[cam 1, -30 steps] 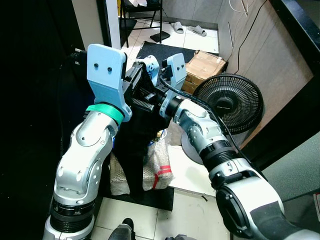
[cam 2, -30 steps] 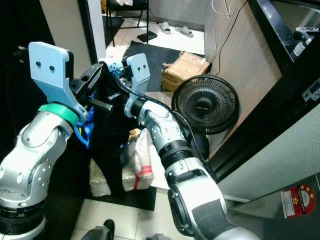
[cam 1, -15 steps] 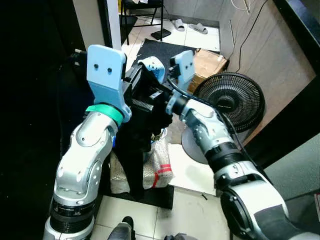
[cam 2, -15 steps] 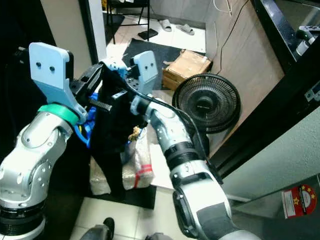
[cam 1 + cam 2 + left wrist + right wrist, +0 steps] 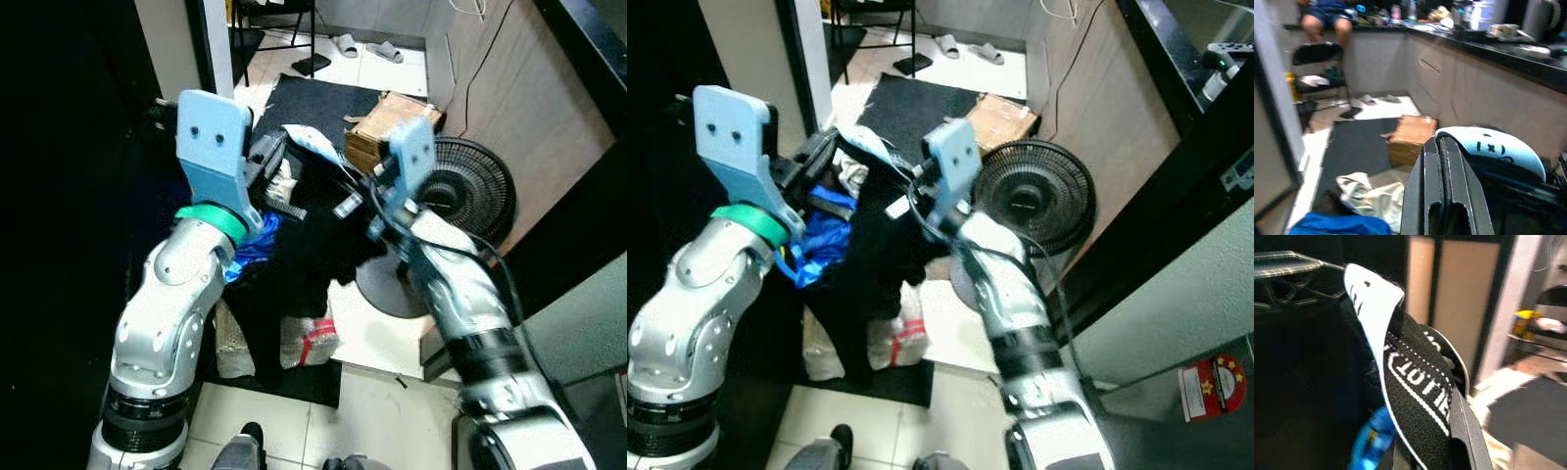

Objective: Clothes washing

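Observation:
A black garment (image 5: 313,245) with a pale blue printed patch (image 5: 307,138) stretches between my two grippers above a laundry pile. My left gripper (image 5: 269,166) is shut on its upper left part; its black fingers (image 5: 1442,196) lie pressed together beside the patch (image 5: 1488,147). My right gripper (image 5: 355,201) is shut on the garment's lettered black waistband (image 5: 1418,387), off to the right of the left one. The rest of the cloth hangs down in front of a white woven sack (image 5: 306,338). A blue cloth (image 5: 250,245) lies under the left forearm.
A black floor fan (image 5: 470,191) stands close on the right, a cardboard box (image 5: 382,117) and a dark mat (image 5: 313,98) behind it. A dark doorway is on the left. A chair (image 5: 1317,58) and slippers (image 5: 367,49) stand farther back, where a person (image 5: 1327,19) sits.
My right gripper has swung right and away from the left one, pulling the black garment out sideways. The blue cloth beneath has come into sight.

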Available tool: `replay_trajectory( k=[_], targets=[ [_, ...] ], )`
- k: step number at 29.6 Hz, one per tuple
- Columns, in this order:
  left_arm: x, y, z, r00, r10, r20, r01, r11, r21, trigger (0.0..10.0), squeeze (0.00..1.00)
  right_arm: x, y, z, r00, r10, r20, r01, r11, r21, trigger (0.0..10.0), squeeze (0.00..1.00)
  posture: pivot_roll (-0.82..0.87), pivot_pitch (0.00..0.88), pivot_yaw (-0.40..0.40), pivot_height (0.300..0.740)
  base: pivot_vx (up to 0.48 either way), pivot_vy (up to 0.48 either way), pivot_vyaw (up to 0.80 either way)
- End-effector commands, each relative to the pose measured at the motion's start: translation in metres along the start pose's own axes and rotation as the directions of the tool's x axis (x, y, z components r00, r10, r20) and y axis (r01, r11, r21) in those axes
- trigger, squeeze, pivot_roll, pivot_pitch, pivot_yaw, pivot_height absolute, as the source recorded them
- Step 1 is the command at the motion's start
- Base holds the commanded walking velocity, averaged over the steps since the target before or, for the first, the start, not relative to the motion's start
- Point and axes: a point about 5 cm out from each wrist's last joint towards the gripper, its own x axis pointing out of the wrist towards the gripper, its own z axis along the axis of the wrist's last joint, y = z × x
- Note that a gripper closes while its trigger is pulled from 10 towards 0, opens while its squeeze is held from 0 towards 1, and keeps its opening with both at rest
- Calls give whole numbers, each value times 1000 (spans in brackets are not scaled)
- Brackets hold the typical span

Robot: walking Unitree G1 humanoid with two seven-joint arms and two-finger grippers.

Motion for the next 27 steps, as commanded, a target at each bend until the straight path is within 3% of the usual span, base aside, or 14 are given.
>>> replay_trajectory(
  k=[1, 4, 12, 13, 14, 15, 19, 20, 22, 23, 27],
  targets=[
    [-2, 7, 4, 999, 34, 24, -35, 999, 10, 10000, 1000, -18, -17, -9, 990, -125, -64, 122, 991, -58, 10000, 0, 0, 70, 24, 740, 0, 0, 0],
    [-2, 5, 4, 999, 31, 25, -31, 999, 9, 10000, 1000, -25, -27, -11, 968, -242, -72, 234, 966, -110, 10000, 0, 2, 69, 25, 740, 0, 0, 0],
    [-2, 4, 4, 1000, 17, 26, -18, 999, 41, 10000, 1000, -18, -19, -9, 963, -259, -67, 253, 963, -86, 10000, 0, 17, 76, 23, 740, 0, 0, 0],
    [-2, 4, 4, 999, 25, 26, -26, 999, 47, 10000, 839, -14, -16, -9, 964, -258, -65, 252, 964, -83, 10000, 0, 19, 82, 22, 740, 0, 0, 0],
    [-2, 5, 4, 999, 31, 27, -32, 998, 50, 10000, 839, -12, -15, -9, 964, -257, -64, 251, 964, -81, 10000, 0, 19, 82, 22, 740, 0, 0, 0],
    [-1, 6, 3, 999, 41, 27, -43, 997, 59, 10000, 0, -8, -12, -10, 965, -255, -63, 249, 965, -81, 10000, 0, 18, 79, 22, 740, 0, 0, 0],
    [1, 4, -1, 999, 47, 18, -48, 997, 66, 10000, 0, 2, -6, -12, 964, -257, -66, 252, 965, -77, 10000, 0, 27, 83, 13, 740, 0, 0, 0],
    [1, 3, -2, 999, 42, 16, -43, 997, 70, 10000, 361, 7, -3, -12, 965, -254, -61, 250, 966, -71, 10000, 0, 27, 81, 10, 740, 0, 0, 0],
    [1, 3, -3, 999, 40, 16, -41, 996, 74, 10000, 361, 9, -1, -12, 966, -251, -57, 248, 967, -67, 10000, 0, 27, 81, 10, 740, 0, 0, 0],
    [0, 3, -3, 999, 41, 16, -42, 996, 74, 10000, 1000, 10, 0, -12, 967, -251, -54, 247, 967, -65, 10000, 0, 28, 80, 10, 740, 0, 0, 0],
    [-3, 6, -5, 998, 59, 9, -59, 995, 84, 10000, 1000, 6, -5, -8, 957, -286, -42, 283, 957, -62, 10000, 0, 30, 87, 3, 740, 0, 0, 0]
  ],
)
